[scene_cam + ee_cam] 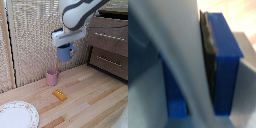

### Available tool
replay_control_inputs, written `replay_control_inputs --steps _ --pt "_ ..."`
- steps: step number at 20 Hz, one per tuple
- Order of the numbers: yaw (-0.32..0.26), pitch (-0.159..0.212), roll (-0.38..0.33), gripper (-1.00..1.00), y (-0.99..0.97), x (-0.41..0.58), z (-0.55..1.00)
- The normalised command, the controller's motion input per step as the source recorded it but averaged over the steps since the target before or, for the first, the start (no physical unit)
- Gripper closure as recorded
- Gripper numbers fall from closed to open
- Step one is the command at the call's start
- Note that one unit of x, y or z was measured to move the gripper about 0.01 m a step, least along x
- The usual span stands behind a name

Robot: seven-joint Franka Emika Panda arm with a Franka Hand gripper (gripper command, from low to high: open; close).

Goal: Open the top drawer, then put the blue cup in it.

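Note:
The blue cup point(65, 53) hangs in the air above the wooden table, its loop handle toward the exterior view's right. My gripper point(64, 46) is shut on the cup's rim, holding it well above the pink cup. The top drawer point(111, 36) of the dark dresser is at the exterior view's right; its front with the silver bar handle looks pulled out a little, though I cannot tell how far. In the wrist view a blue finger point(224, 65) with a dark pad presses against a pale wall, too blurred and close to name.
A pink cup point(52, 77) stands on the table below the held cup. A small yellow block point(60, 94) lies in front of it. A white patterned plate point(17, 114) sits at the near left corner. The lower drawer point(111, 61) is shut.

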Motion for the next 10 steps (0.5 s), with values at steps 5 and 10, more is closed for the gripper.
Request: replay_control_inputs --steps 5,10 --pt "-0.332 0.043 -0.067 1.0 0.0 0.162 0.79" --pt "-0.332 0.05 -0.074 1.0 0.0 0.177 0.79"
